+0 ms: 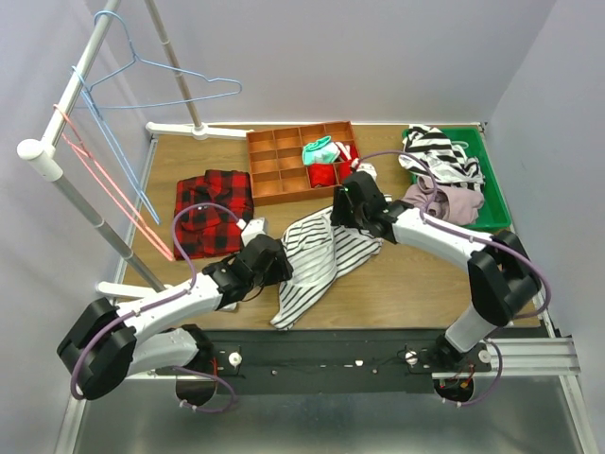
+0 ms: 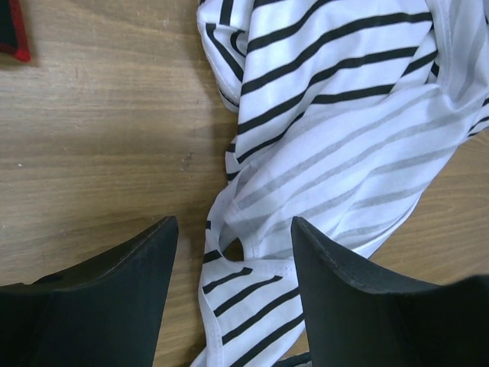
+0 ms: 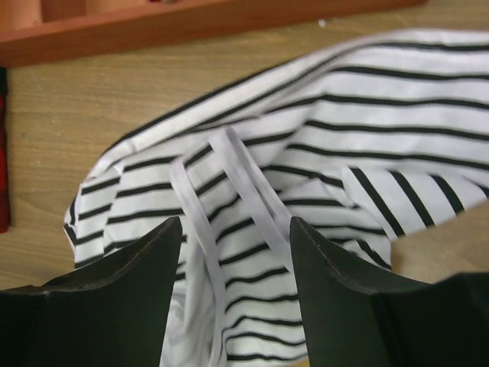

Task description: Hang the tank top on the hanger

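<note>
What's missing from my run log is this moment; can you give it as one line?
stage: pre-grasp | left gripper: open, over tank top edge | right gripper: open, over straps | hanger: on rack, bare

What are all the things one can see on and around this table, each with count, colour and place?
tank top: 1, white with thin black stripes, crumpled at the table's middle
hanger: 1 clear, light blue, on the rack at far left; blue wires below may be another
pink-red hangers: count unclear, lower on the same rack
plaid shirt: 1, red and black, left on the table
divided tray: 1, orange-brown, far middle; holds a teal cloth and a red cloth
bin: 1, green, far right; holds a broad-striped garment and a mauve garment
table: 1, wood
rack: 1, white and grey poles, left edge
left fingers: 2, black, open, over the tank top's left edge
right fingers: 2, black, open, over its straps
</note>
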